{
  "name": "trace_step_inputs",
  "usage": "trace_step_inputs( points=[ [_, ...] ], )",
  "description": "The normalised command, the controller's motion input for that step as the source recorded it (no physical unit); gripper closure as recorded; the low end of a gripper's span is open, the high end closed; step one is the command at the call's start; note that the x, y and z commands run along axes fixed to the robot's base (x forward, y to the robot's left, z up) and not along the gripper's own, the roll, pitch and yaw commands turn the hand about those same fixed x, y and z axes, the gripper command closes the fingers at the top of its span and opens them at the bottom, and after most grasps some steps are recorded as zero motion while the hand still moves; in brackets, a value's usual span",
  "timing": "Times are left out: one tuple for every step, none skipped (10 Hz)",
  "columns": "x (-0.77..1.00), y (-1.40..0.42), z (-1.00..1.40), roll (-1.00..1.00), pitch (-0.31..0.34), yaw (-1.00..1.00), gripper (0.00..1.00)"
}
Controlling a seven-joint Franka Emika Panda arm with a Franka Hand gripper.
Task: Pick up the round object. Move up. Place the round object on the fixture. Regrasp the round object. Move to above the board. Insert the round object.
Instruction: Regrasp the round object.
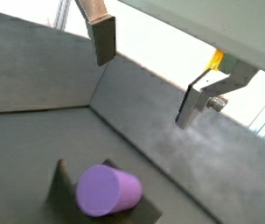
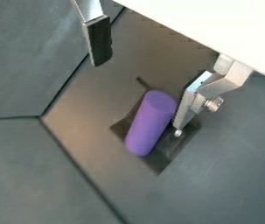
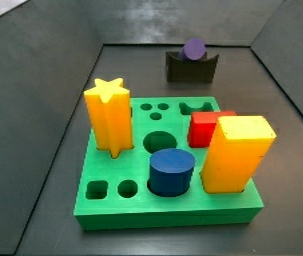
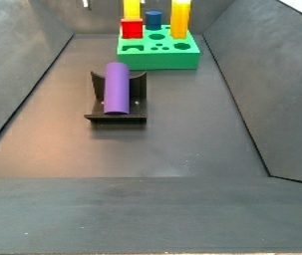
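The two-finger gripper (image 2: 146, 74) hangs clear above the floor with its flat silver fingers (image 2: 98, 39) spread wide and nothing between them. In both wrist views the dark pads point down towards the grey floor. The gripper itself does not appear in either side view.

Below the open gripper, the smooth purple cylinder peg (image 2: 149, 122) lies on its side in the curved notch of the small dark grey-black fixture (image 2: 158, 159), its length running roughly along the gap between the fingers. Both fingers hang well above the peg without touching it. In a wrist view the peg's round end face (image 1: 105, 192) shows beneath the gripper (image 1: 158, 79).

In both side views the peg (image 4: 116, 86) rests across the fixture (image 4: 118, 110), well apart from the large bright green board (image 3: 167, 170), which carries a yellow star post (image 3: 108, 115), a dark blue cylinder (image 3: 171, 172), a red block (image 3: 209, 127) and a yellow block (image 3: 239, 152).
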Motion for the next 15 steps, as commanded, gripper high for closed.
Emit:
trace_step_inputs(
  points=[
    [0.1,-0.04,-0.02,1.0,0.174,0.15,0.0],
    [0.1,-0.04,-0.02,0.99,0.188,0.19,0.0],
    [0.11,-0.05,-0.02,0.74,0.16,0.21,0.0],
    [0.11,-0.05,-0.02,0.56,0.134,0.22,0.0],
    [0.11,-0.05,-0.02,0.38,0.104,0.22,0.0],
    [0.1,-0.03,-0.01,0.26,0.07,0.22,0.0],
    [0.08,-0.04,-0.01,0.19,0.025,0.21,0.0],
    [0.03,0.07,-1.0,0.12,-0.149,0.19,0.0],
    [0.04,0.07,-1.0,0.12,-0.155,0.18,0.0],
    [0.05,0.07,-1.0,0.1,-0.182,0.1,0.0],
    [0.05,0.06,-1.0,0.08,-0.195,0.06,0.0],
    [0.05,0.06,-1.0,0.06,-0.188,0.0,0.0],
    [0.05,0.06,-1.0,0.06,-0.181,-0.03,0.0],
    [0.05,0.05,-1.0,0.06,-0.16,-0.06,0.0],
    [0.05,0.05,-1.0,0.05,-0.14,-0.08,0.0]
  ],
)
